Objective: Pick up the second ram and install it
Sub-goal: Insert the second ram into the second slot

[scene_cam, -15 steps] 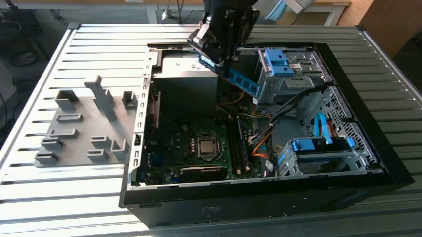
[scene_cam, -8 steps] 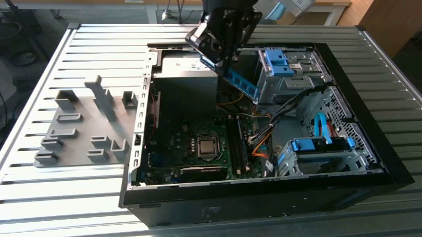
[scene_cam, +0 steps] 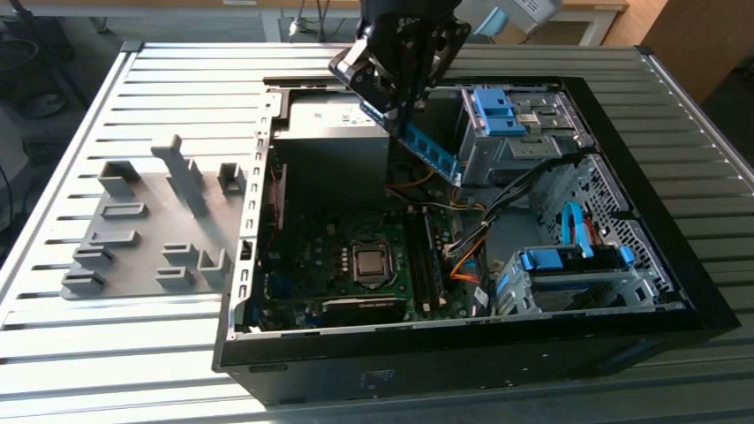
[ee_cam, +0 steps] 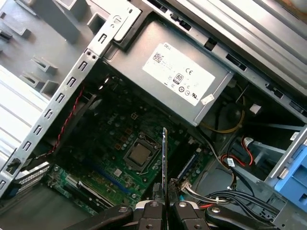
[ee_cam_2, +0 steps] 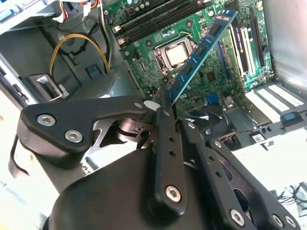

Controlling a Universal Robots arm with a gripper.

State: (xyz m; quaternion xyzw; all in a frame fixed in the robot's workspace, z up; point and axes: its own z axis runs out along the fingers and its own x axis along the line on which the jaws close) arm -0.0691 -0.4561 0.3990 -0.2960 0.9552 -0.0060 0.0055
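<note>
The second ram (scene_cam: 426,148) is a thin blue stick with black chips, and my gripper (scene_cam: 391,113) is shut on it partway along. It hangs tilted in the air over the open computer case (scene_cam: 659,265), above the motherboard (scene_cam: 353,265). In the second wrist view the ram (ee_cam_2: 201,48) slants out from my black fingers (ee_cam_2: 165,120) across the CPU socket (ee_cam_2: 175,52), with the long memory slots (ee_cam_2: 153,17) beyond it. The first wrist view has the ram (ee_cam: 164,158) edge-on as a thin line between my fingertips (ee_cam: 152,207), apart from the board.
A grey slotted holder block (scene_cam: 154,221) lies on the slatted metal table (scene_cam: 118,353), at the exterior view's left of the case. Inside the case are a power supply (ee_cam: 182,81), blue drive brackets (scene_cam: 501,110), loose cables (scene_cam: 495,212) and a yellow wire loop (ee_cam_2: 79,45).
</note>
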